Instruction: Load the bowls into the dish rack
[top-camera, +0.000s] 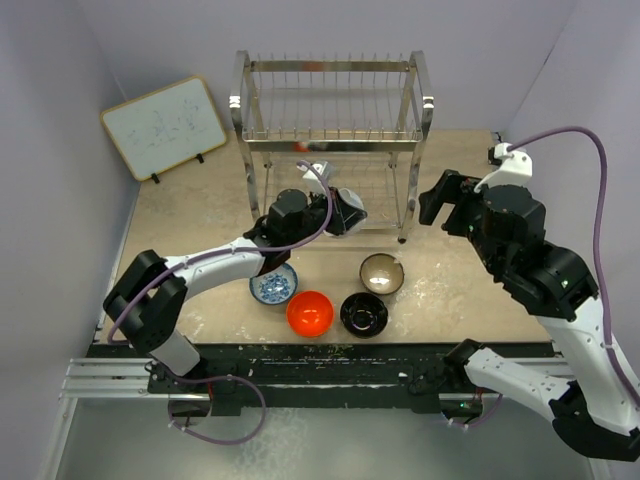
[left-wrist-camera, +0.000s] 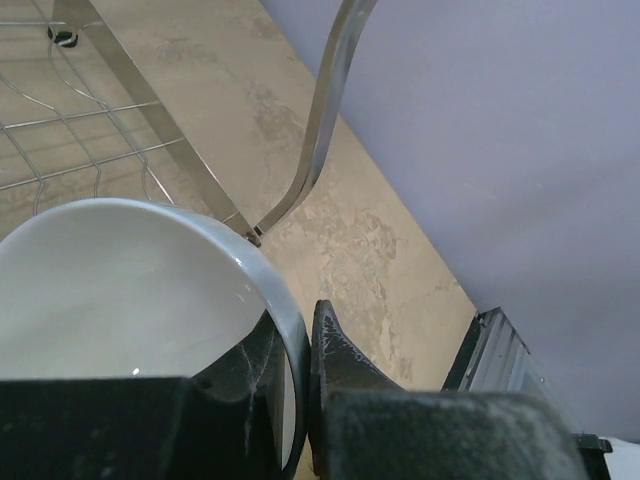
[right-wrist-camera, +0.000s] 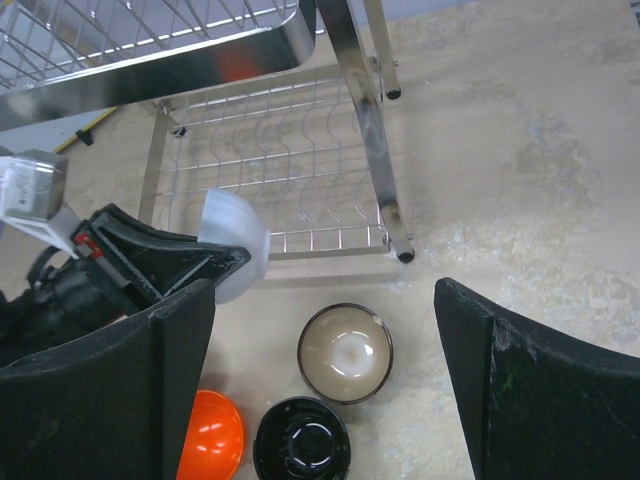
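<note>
**Bench, near row.** Four bowls sit mouth-up on the bench (top-camera: 470, 300), just ahead of the arm bases. They are the orange-red bowl (top-camera: 310, 313), the black bowl (top-camera: 364, 314), the blue-patterned bowl (top-camera: 273, 286) and the tan bowl (top-camera: 382, 273). They lie close together but apart. This probably serves as a pickup row within reach of either arm. None of them is loaded yet.

**Left arm.** The left gripper (left-wrist-camera: 303, 345) is clenched on the rim of the white bowl (left-wrist-camera: 130, 290). One finger (left-wrist-camera: 245, 375) is inside the wall and the other is outside. A rim pinch leaves the body of the bowl free to pass between the wires. The bowl hangs clear of the bench at the front of the dish rack (top-camera: 330, 138), higher than the lower grid shelf. Contact with the shelf cannot be confirmed.

**Orientation.** The white bowl is tipped on edge, not level. Its mouth faces back toward the left wrist camera, and the foot leads toward the rack. A round bowl has no long side. Its centre line appears to run nearer flat than upright, which suits standing it on edge.

**Right arm.** The right gripper (top-camera: 437, 205) is released, with its fingers wide apart. It hovers beside the rack's right legs and holds nothing. This position keeps it clear of the left arm's path.

**Far side.** A white board (top-camera: 165, 127) leans at the far left, and it is not part of the task.
</note>
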